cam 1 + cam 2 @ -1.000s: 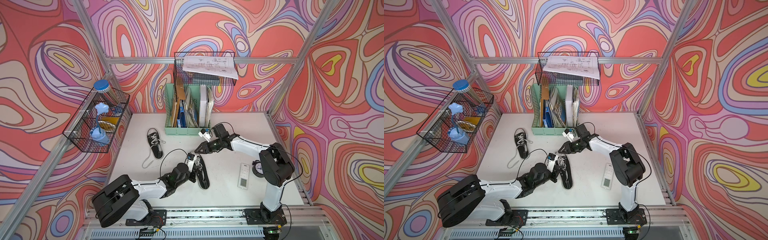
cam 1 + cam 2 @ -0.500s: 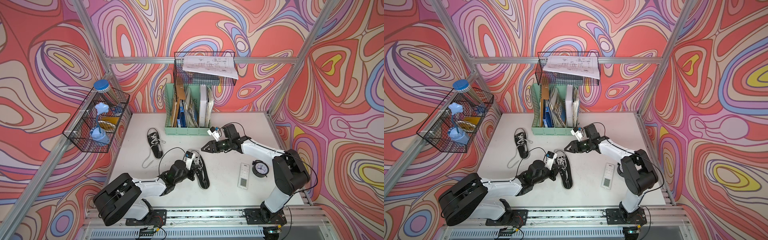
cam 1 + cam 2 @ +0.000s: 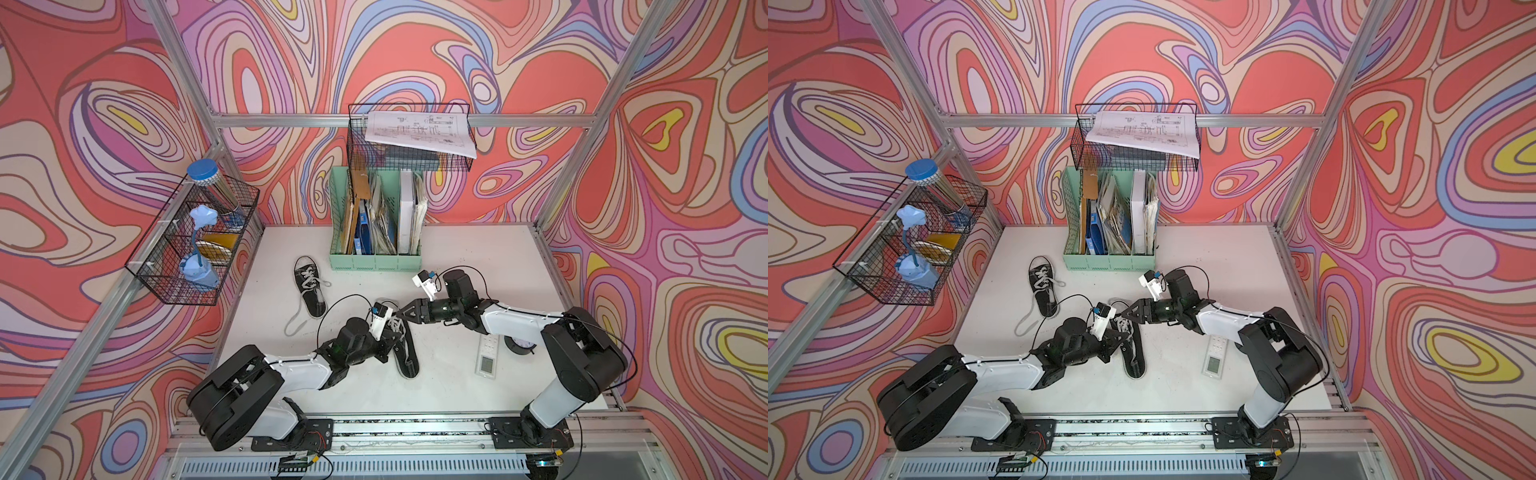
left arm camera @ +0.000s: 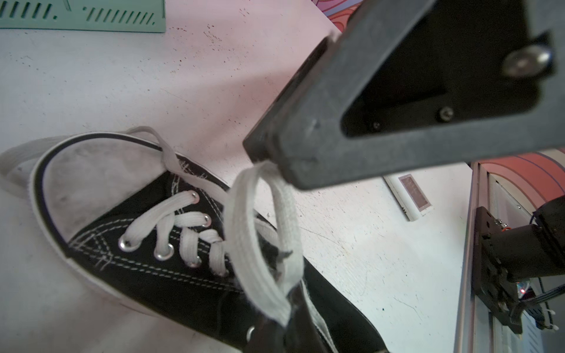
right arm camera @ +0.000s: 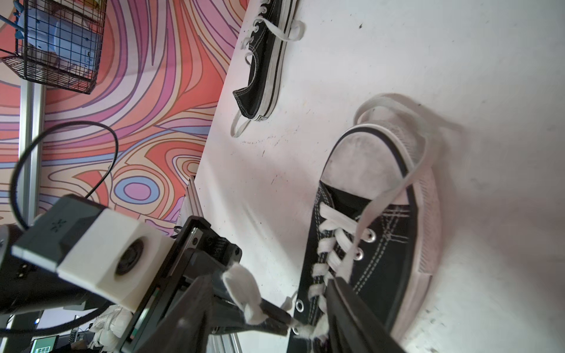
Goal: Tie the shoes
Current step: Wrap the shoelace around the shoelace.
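Now over the table [image 3: 478, 257], right arm [image 3: 515, 324] has swung back in low, reaching at the near shoe [image 3: 406, 357] mid-table. Left arm [image 3: 299, 368] lies low, stretched in from the front. Far shoe [image 3: 309, 286] sits well apart by the file rack [image 3: 376, 257], laces loose. Right claw [image 3: 404, 316] has spread wide, empty, straddling the top eyelets [image 5: 299, 305]; probably lining up on the free lace [image 5: 394, 189]. Left claw [image 4: 270, 156] is clamped on the lace loop [image 4: 260, 238], held up off the shoe.
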Controlling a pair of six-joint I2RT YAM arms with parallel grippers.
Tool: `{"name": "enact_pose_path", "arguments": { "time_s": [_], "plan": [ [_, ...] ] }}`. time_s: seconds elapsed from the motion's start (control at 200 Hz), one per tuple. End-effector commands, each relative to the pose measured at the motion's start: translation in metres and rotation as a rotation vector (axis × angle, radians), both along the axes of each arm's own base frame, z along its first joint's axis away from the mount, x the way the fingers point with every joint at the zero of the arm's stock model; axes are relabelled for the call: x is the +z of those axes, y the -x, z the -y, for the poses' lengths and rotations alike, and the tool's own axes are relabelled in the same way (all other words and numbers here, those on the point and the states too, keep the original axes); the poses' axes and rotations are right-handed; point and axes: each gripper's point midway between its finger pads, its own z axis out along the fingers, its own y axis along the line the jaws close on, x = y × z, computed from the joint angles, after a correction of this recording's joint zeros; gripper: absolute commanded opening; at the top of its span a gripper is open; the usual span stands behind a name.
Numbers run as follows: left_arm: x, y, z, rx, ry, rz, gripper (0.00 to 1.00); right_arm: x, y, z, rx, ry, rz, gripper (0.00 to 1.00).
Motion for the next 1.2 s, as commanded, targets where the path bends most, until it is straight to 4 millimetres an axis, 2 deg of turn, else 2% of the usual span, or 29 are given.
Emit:
{"name": "enact_pose_path", "arguments": {
  "time_s": [0.0, 0.15, 0.255, 0.376, 0.526, 0.656, 0.721, 0.831, 1.021, 1.087, 1.197],
  "plan": [
    [0.01, -0.004, 0.005, -0.02, 0.021, 0.036, 0.0, -0.001, 0.001, -0.013, -0.015, -0.033, 0.007, 0.61],
    [0.01, -0.006, 0.005, -0.013, 0.017, 0.035, 0.0, -0.01, 0.009, -0.021, -0.007, -0.017, -0.01, 0.6],
    [0.009, -0.006, 0.004, -0.01, 0.016, 0.033, 0.0, -0.015, 0.012, -0.025, -0.004, -0.005, -0.018, 0.55],
    [0.008, -0.007, 0.003, 0.001, 0.009, 0.028, 0.0, -0.018, 0.016, -0.028, 0.001, 0.004, -0.031, 0.41],
    [0.005, -0.01, 0.0, 0.026, -0.006, 0.02, 0.0, -0.021, 0.018, -0.026, -0.009, 0.014, -0.049, 0.17],
    [0.002, -0.011, 0.0, 0.033, -0.021, 0.009, 0.0, -0.017, 0.018, -0.025, -0.013, 0.013, -0.038, 0.07],
    [0.003, -0.011, -0.001, 0.036, -0.025, 0.001, 0.08, -0.014, 0.017, -0.024, -0.019, 0.017, -0.025, 0.0],
    [0.005, -0.009, -0.004, 0.042, -0.029, -0.017, 0.28, -0.011, 0.016, -0.023, -0.021, 0.032, -0.008, 0.0],
    [0.009, -0.001, -0.018, 0.057, -0.036, -0.084, 0.54, -0.01, 0.01, -0.02, -0.037, 0.055, 0.007, 0.0],
    [0.014, -0.002, -0.025, 0.079, -0.023, -0.097, 0.61, -0.011, 0.008, -0.018, -0.046, 0.058, 0.004, 0.0],
    [0.021, -0.01, -0.045, 0.163, 0.009, -0.136, 0.65, -0.01, 0.005, -0.016, -0.06, 0.058, 0.008, 0.0]
  ]
}}
